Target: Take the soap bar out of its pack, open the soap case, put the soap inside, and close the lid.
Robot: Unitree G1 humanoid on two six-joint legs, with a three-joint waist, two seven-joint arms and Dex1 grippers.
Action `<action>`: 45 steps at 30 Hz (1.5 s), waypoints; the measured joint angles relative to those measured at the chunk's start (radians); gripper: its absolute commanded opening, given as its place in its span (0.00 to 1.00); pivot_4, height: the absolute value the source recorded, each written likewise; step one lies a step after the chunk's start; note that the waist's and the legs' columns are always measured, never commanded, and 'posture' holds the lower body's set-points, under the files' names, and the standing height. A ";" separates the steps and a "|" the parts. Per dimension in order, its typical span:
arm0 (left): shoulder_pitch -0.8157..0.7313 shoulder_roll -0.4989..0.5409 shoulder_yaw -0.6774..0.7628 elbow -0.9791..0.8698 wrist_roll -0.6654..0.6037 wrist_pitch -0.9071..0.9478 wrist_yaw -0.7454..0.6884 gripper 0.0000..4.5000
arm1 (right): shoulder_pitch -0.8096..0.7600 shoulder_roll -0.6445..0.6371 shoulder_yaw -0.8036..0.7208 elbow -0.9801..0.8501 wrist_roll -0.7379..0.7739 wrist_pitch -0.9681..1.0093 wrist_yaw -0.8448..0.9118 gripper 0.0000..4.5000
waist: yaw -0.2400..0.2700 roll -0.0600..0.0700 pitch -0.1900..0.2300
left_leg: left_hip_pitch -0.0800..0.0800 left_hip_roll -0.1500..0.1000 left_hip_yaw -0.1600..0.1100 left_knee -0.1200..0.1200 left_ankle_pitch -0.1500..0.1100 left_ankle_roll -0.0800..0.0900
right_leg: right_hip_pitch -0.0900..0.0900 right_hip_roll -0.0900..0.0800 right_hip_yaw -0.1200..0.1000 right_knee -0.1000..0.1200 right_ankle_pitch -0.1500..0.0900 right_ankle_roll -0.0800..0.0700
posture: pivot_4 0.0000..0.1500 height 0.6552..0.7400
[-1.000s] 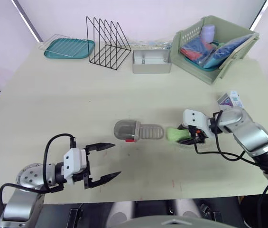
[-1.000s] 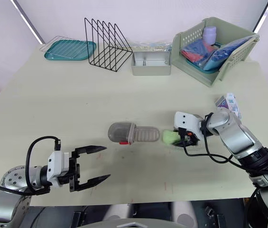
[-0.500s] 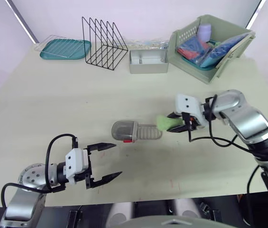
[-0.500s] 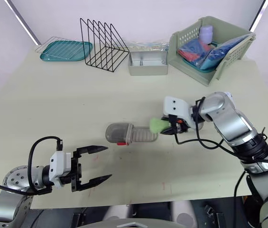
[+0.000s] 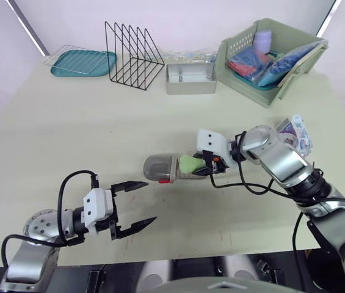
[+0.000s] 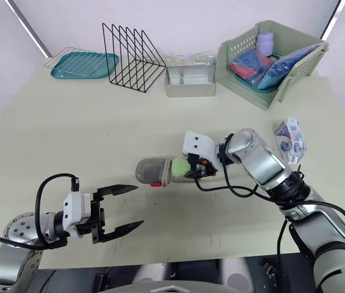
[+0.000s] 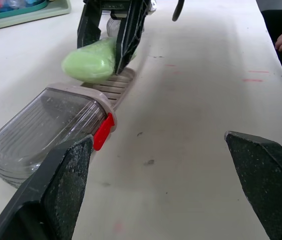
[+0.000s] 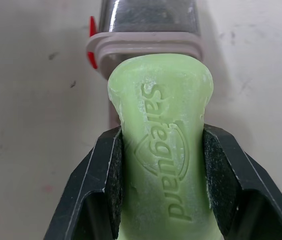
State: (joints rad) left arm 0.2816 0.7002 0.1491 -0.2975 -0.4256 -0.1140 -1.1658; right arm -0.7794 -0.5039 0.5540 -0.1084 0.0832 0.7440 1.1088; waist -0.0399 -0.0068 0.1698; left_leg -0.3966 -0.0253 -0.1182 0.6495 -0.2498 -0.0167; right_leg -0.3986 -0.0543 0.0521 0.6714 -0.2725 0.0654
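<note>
The pale surface (image 5: 99,122) carries the opened soap case (image 5: 161,166) near its middle. The left gripper (image 5: 148,201) hovers near the case, fingers spread wide. The right gripper (image 5: 204,165) has its fingers pinching the green soap bar (image 5: 188,163) at the case's ribbed tray. The pack (image 5: 295,131) lies well apart.
</note>
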 measured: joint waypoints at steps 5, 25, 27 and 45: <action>0.008 0.000 -0.001 -0.002 0.000 0.000 0.014 1.00 | 0.000 0.001 0.023 0.011 -0.010 -0.007 -0.002 0.37 | -0.001 0.000 0.000 | 0.000 0.000 0.000 0.000 0.000 0.000 | 0.000 0.000 0.000 0.000 0.000 0.000 | 1.00 1.00; 0.009 0.000 -0.003 -0.002 0.002 0.000 0.038 1.00 | -0.035 0.012 0.021 0.030 -0.032 -0.023 0.025 1.00 | 0.000 0.000 0.000 | 0.000 0.000 -0.001 0.000 0.000 0.000 | 0.000 0.000 0.000 0.000 0.000 0.000 | 1.00 1.00; 0.005 0.000 -0.003 -0.002 0.004 -0.001 0.038 1.00 | -0.029 -0.009 -0.002 0.005 -0.012 -0.012 0.033 1.00 | 0.000 0.000 0.000 | 0.000 0.000 -0.001 0.000 0.000 0.000 | 0.000 0.000 0.000 0.000 0.000 0.000 | 1.00 1.00; -0.410 0.180 -0.100 0.172 0.065 0.116 -0.090 1.00 | 0.774 0.029 -0.548 -0.055 0.280 -0.681 0.050 1.00 | -0.003 0.000 0.000 | 0.002 -0.002 0.003 -0.001 0.000 0.000 | 0.002 0.003 0.000 0.000 0.000 0.000 | 1.00 1.00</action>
State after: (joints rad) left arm -0.1285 0.8801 0.0492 -0.1257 -0.3604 0.0024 -1.2563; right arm -0.0050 -0.4749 0.0061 -0.1635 0.3636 0.0626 1.1586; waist -0.0424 -0.0066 0.1700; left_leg -0.3943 -0.0271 -0.1149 0.6490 -0.2498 -0.0167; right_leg -0.3962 -0.0515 0.0524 0.6717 -0.2726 0.0656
